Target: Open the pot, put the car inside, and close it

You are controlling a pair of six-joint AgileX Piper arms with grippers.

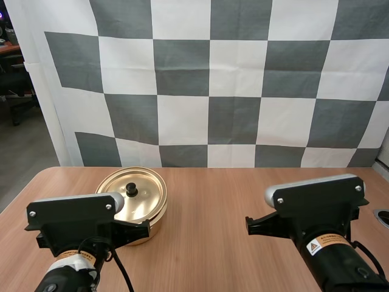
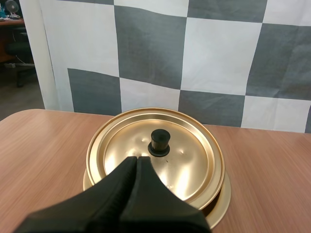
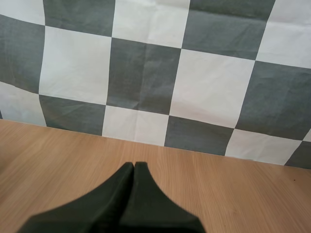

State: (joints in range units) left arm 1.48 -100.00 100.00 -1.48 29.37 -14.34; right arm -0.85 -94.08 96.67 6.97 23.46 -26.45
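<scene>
1. High view: your pot (image 1: 135, 204) sits at the table's (image 1: 206, 207) left with its lid (image 1: 132, 193) on.
2. Left wrist view: your left gripper (image 2: 136, 159) is clenched on nothing, short of the knob (image 2: 159, 142).
3. Right wrist view: your right gripper (image 3: 134, 165) is clenched over bare wood. A lidded pot fits either car sealed inside or lid awaiting lifting.

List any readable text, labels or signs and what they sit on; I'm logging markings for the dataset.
Right arm: an orange and white sticker with a warning triangle and lines of print, too small to read.
Pot, lid and table: no text.
Nothing else carries writing.
</scene>
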